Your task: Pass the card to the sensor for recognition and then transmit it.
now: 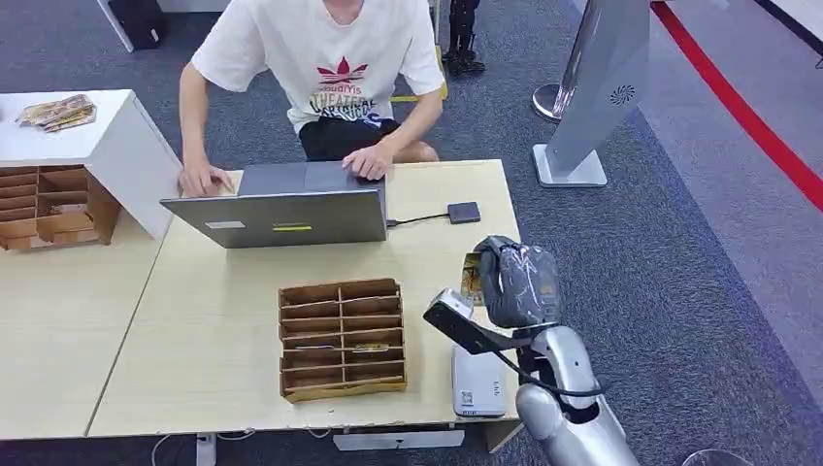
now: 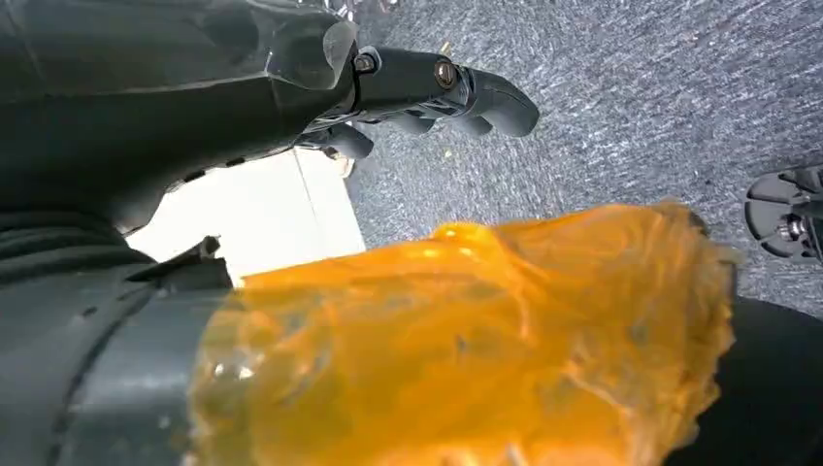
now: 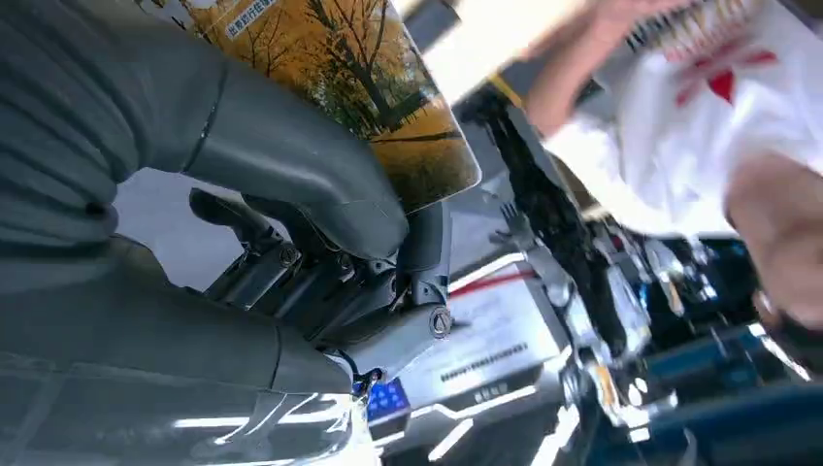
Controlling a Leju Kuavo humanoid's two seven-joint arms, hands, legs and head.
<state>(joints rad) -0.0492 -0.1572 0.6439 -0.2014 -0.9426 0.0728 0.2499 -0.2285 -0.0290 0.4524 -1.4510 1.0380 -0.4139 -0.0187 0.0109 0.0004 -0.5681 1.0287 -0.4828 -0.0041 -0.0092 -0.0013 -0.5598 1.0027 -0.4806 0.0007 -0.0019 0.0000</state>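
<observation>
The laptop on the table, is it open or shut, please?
Open: the laptop's lid stands raised, and the person's hands rest at its keyboard.

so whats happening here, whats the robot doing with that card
The right robot hand holds a card with an autumn-tree picture, raised above the right end of the wooden table. A small black sensor, cabled to the laptop, lies further along the table, apart from the card. A person sits across the table with both hands at the laptop. A wooden slotted organizer sits mid-table. The left robot hand hangs over the carpet, holding nothing.
</observation>
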